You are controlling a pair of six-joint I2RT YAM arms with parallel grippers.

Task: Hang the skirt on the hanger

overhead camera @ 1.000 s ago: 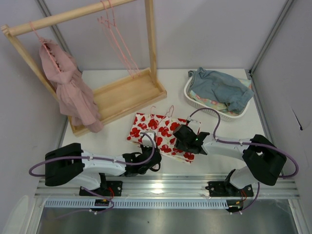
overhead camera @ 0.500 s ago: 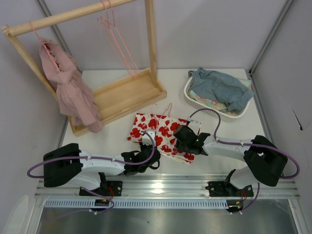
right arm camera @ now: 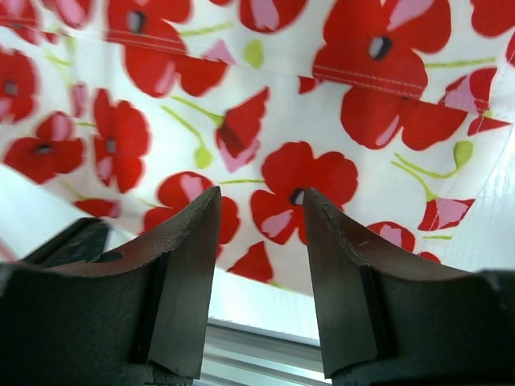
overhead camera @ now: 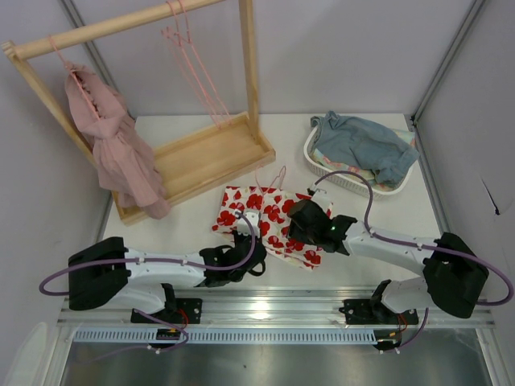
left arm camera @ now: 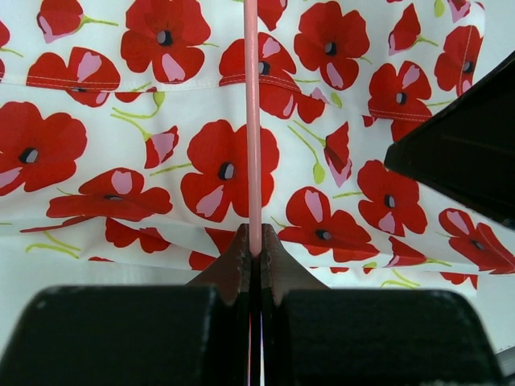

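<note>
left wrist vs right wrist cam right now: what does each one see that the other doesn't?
Left wrist only: the hanger, its pink wire pinched in the shut left gripper and running up across the cloth. Right wrist only: both fingers of the right gripper, apart with nothing between them, over the cloth's near edge, and a strip of metal rail below. Both: the skirt, spread flat beneath the fingers.

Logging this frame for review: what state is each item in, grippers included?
White skirt with red flowers: spread on table.
Thin pink wire hanger: lying across skirt, near end clamped.
Left gripper: shut on hanger.
Right gripper: open, over skirt.
Dusty-pink ruffled garment: hanging on wooden rack.
Blue-grey cloth: heaped in white basket.
</note>
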